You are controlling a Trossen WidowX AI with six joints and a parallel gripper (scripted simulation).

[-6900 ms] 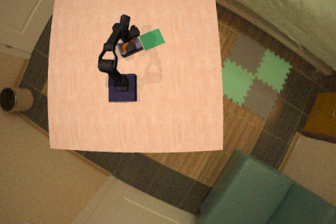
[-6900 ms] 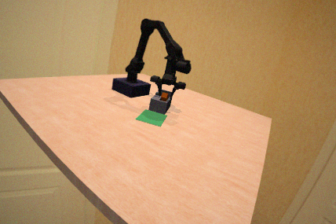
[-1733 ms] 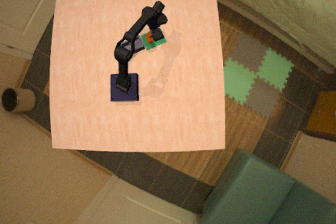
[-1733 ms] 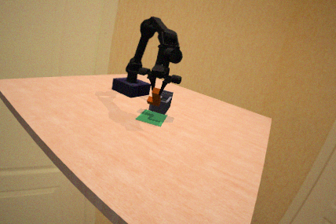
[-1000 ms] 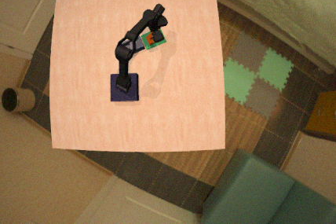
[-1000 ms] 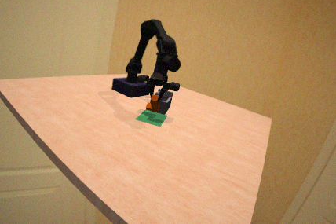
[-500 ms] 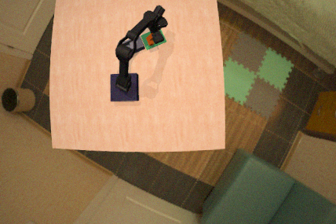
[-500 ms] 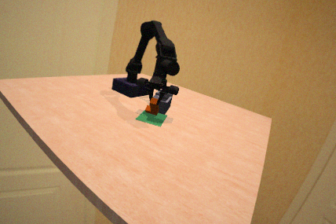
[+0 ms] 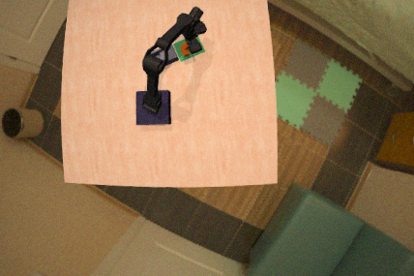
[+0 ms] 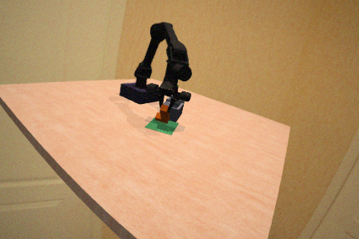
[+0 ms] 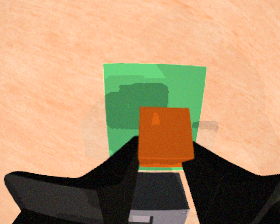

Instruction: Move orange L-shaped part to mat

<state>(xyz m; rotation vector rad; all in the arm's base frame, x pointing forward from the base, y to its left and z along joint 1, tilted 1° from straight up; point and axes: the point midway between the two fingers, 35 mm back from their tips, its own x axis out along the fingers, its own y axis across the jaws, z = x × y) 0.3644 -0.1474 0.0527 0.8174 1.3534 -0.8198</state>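
Note:
An orange L-shaped part (image 9: 185, 49) (image 10: 164, 113) (image 11: 166, 131) is between the fingers of my gripper (image 9: 192, 46) (image 10: 166, 105) (image 11: 159, 142), which is shut on it. In the exterior view the part looks taller than wide, with a lower foot to the left. It is over the green mat (image 9: 195, 54) (image 10: 167, 132) (image 11: 191, 80), near its tray-side edge in the wrist view. A dark shadow falls on the mat beyond it. Whether the part's lower side touches the mat cannot be told. The grey tray (image 9: 169, 59) (image 10: 176, 113) (image 11: 161, 191) is partly hidden by the arm.
The tray stands close beside the mat, and its dark wall rises above the mat's level. The arm's dark blue base block (image 9: 165, 118) (image 10: 129, 90) stands on the table (image 9: 218, 124) (image 10: 210, 158), beyond the tray from the mat.

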